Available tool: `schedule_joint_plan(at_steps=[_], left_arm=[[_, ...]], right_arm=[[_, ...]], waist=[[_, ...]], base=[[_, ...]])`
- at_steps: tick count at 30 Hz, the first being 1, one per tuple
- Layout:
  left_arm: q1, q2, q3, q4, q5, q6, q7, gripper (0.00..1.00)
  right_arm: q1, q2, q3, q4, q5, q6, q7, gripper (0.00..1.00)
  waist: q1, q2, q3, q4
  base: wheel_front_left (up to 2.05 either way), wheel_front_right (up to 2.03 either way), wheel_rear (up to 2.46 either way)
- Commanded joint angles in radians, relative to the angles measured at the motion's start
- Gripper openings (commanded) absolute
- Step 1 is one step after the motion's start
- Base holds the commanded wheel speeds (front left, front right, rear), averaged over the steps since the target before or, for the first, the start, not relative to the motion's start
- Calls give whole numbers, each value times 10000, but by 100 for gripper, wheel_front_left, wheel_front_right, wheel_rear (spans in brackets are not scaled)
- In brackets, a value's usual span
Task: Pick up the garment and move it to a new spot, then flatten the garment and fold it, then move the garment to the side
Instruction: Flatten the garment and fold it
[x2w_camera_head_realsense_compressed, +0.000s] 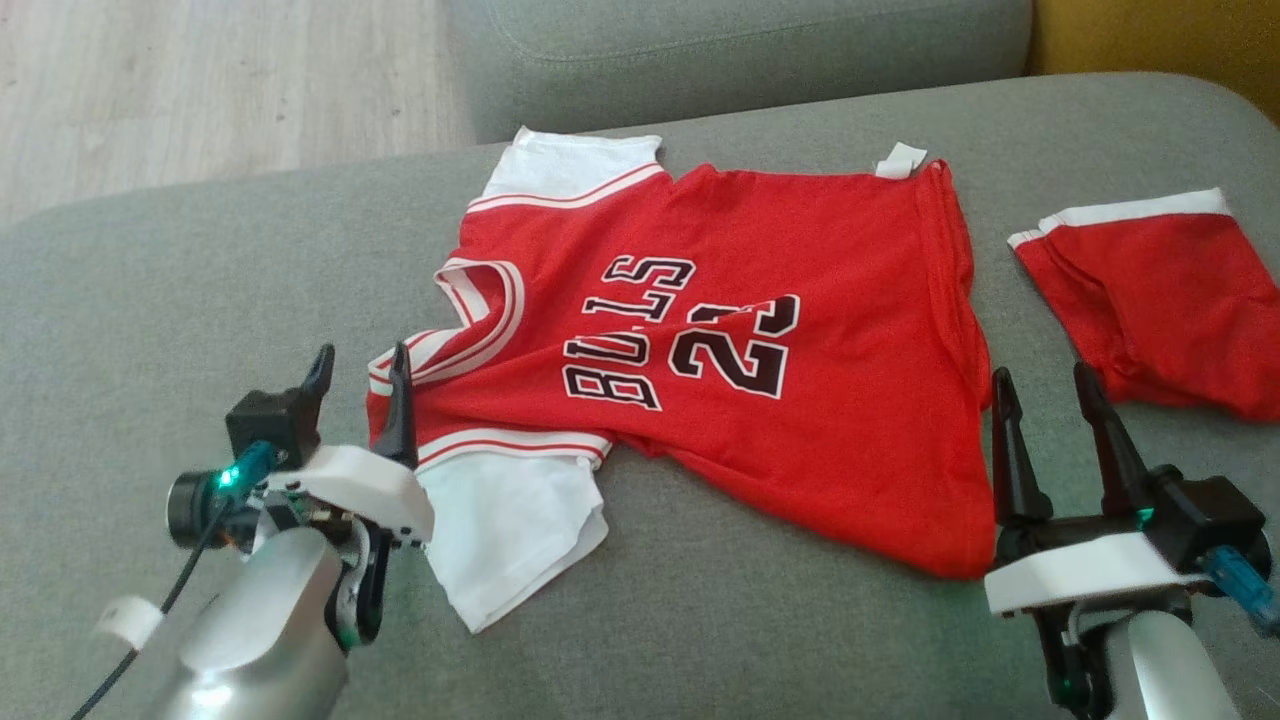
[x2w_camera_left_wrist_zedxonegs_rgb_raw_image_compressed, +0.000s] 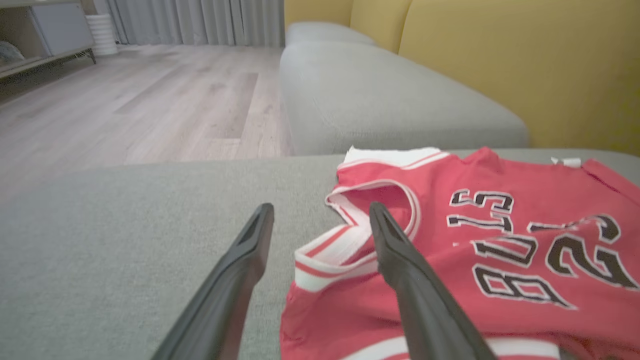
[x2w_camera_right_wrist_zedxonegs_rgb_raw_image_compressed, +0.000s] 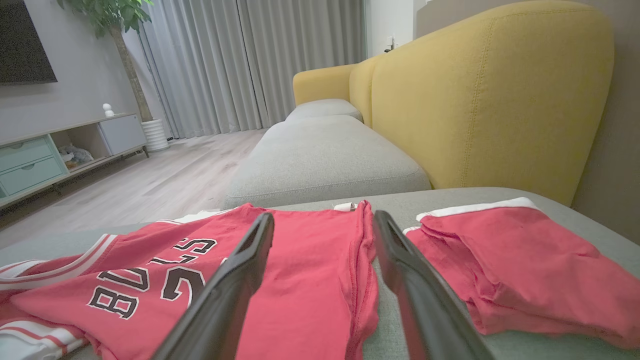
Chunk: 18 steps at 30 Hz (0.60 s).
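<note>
The red Bulls jersey (x2w_camera_head_realsense_compressed: 720, 380) lies nearly flat on the sofa cushion (x2w_camera_head_realsense_compressed: 150, 300), not yet folded. The left claw (x2w_camera_head_realsense_compressed: 362, 352) at eight o'clock and the right claw (x2w_camera_head_realsense_compressed: 1042, 372) at four are both spread, empty.

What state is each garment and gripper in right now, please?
Jersey: spread front-up on the grey cushion, near shoulder rumpled.
Shorts: loosely folded, lying apart from the jersey.
Left gripper: open, at the jersey's shoulder, holding nothing.
Right gripper: open, by the jersey's hem, holding nothing.
</note>
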Motion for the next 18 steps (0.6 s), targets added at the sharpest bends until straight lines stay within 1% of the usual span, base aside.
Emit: schedule_joint_plan(at_steps=[1, 3, 4, 5, 9, 11, 14, 18], left_arm=[[-326, 223, 490, -458, 48, 138, -341, 100], [-110, 215, 564, -885, 181, 257, -627, 100], [-5, 332, 422, -1146, 544, 368, -730, 100], [131, 410, 376, -1442, 871, 588, -803, 100], [1142, 217, 971, -3017, 1302, 1310, -880, 100], [1814, 53, 1291, -3807, 1487, 1542, -884, 100], [2638, -199, 1525, -4623, 1751, 1661, -886, 100], [3156, -441, 1608, -4949, 1985, 1550, -887, 100]], right_arm=[[-66, -56, 205, -387, 22, -7, -28, 100], [-44, -56, 176, -442, 41, -7, -71, 100], [-22, -56, 150, -489, 44, -7, -97, 100], [6, -56, 105, -548, 32, -7, -127, 100], [207, -56, -22, -799, 44, -7, -223, 100], [368, -56, -139, -900, 7, -7, -251, 100], [540, -56, -310, -932, -99, -7, -273, 100], [527, -56, -325, -848, -142, -7, -290, 100]], waist=[[0, -1, -67, 57], [0, -1, -140, 124], [0, -1, -178, 160], [0, -1, -215, 208], [0, -1, -353, 428], [0, -1, -398, 534], [0, -1, -389, 712], [0, -1, -362, 854]], base=[[0, 0, 0], [0, 0, 0], [0, 0, 0], [0, 0, 0], [0, 0, 0], [0, 0, 0], [0, 0, 0], [0, 0, 0]])
